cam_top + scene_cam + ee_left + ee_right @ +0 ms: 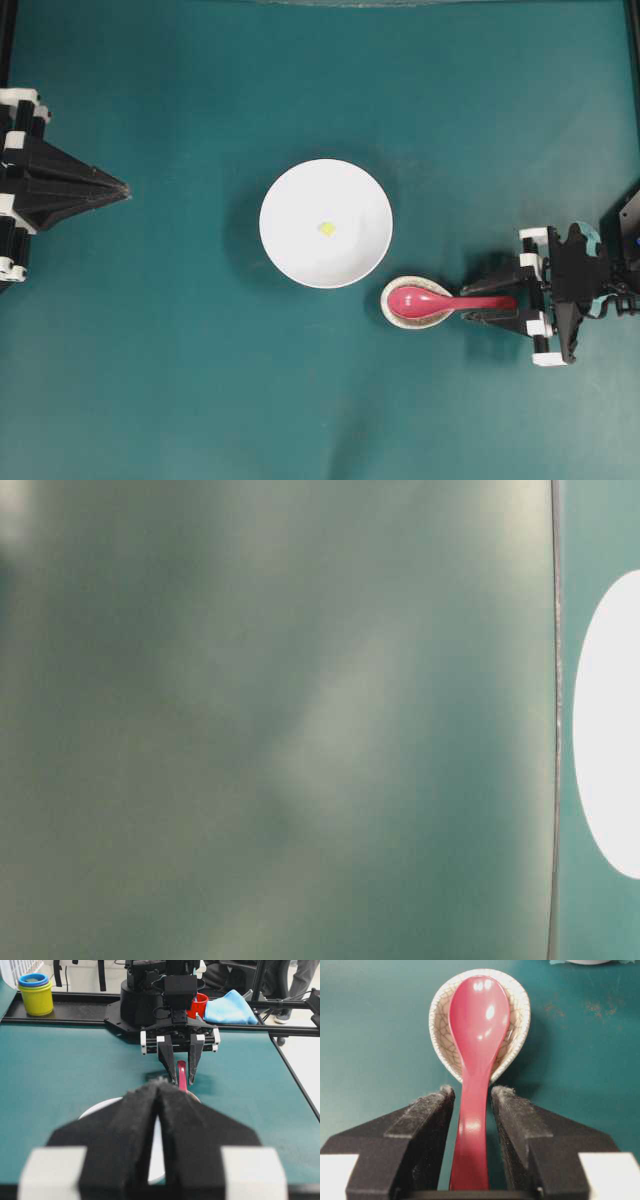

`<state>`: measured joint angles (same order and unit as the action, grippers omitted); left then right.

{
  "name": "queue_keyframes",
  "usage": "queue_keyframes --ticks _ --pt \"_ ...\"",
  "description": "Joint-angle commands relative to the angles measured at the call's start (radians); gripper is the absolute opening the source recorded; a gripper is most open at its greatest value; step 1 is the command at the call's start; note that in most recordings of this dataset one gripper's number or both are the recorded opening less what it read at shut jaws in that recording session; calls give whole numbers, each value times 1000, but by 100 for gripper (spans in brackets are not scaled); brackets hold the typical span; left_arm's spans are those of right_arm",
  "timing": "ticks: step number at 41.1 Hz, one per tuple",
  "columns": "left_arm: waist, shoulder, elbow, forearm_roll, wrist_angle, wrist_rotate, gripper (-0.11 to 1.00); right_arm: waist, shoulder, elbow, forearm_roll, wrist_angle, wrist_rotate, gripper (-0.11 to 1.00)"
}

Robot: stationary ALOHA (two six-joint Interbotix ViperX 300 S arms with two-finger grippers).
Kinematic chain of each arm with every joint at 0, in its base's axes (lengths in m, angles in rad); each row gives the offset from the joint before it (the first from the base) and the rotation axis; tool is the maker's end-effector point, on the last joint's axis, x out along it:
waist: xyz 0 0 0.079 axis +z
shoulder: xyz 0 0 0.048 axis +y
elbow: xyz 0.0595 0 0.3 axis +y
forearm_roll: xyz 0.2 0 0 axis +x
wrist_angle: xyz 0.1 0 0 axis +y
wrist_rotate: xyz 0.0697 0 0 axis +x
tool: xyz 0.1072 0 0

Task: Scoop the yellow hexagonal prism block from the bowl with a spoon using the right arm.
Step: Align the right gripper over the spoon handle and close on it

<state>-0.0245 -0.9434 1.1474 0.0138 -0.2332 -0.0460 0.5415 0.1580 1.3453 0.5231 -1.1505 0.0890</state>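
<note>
The white bowl [290, 190] sits mid-table with the tiny yellow hexagonal prism block [326, 228] inside it. To its lower right the pink-red spoon [430, 300] lies with its scoop in a small speckled spoon rest [393, 312] and its handle pointing right. My right gripper [480, 303] straddles the handle. In the right wrist view the spoon [479, 1015] runs between the jaws of the right gripper [472, 1092], with a thin gap on each side, so it is open. My left gripper [125, 189] is shut and empty at the table's left edge, far from the bowl.
The left wrist view shows a yellow cup with a blue rim [35, 992], a red cup [199, 1005] and a blue cloth [230, 1007] behind the right arm, off the green mat. The table-level view is a blur with only the bowl's edge [610, 730] showing.
</note>
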Motion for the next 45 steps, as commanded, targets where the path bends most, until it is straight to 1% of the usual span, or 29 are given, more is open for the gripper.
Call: queue_keyframes --ticks 1,26,30,36,45 --pt "3 6 -21 0 -5 -2 3 5 -11 -6 2 -8 -2 43" --pt "3 6 -21 0 -5 -2 3 5 -11 -9 2 -5 0 42" --pt "3 6 -21 0 -5 -2 3 5 -11 -11 3 -6 0 37" --pt "3 6 -21 0 -5 -2 3 5 -15 -8 2 -9 0 26" --pt "3 6 -21 0 -5 -2 3 5 -83 15 3 0 0 25"
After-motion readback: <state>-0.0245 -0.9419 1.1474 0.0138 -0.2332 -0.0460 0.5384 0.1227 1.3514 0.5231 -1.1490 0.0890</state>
